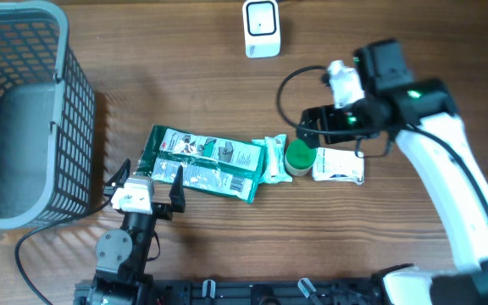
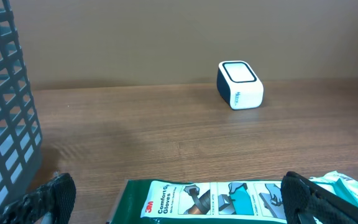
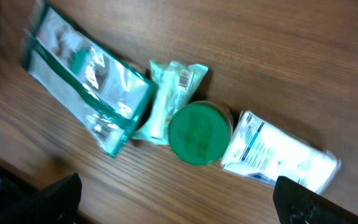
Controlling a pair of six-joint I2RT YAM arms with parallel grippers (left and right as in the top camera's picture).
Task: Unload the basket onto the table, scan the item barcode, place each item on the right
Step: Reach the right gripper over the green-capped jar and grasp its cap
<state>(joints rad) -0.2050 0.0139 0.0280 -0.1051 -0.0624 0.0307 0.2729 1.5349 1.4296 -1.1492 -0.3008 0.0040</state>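
A green packet (image 2: 216, 199) marked "3M" and "Gloves" lies flat on the wooden worktop (image 2: 166, 118), just ahead of the left pincer (image 1: 146, 180), its jaws spread wide and holding nothing. The right pincer (image 3: 176, 186), equally wide and empty, hangs above a green-lidded tub (image 3: 199, 132) that touches a white pouch (image 3: 278, 152). A white scanner (image 1: 262, 28) sits well beyond, with a grey basket (image 1: 24, 110) near the packet.

The left gripper (image 1: 148, 180) is raised, well to the left of the green-lidded jar (image 1: 298, 158), jaws spread wide and holding nothing, while the right arm (image 1: 447, 169) reaches in from the right, the right gripper (image 1: 312, 127) hovering over the jar, jaws likewise spread and empty.
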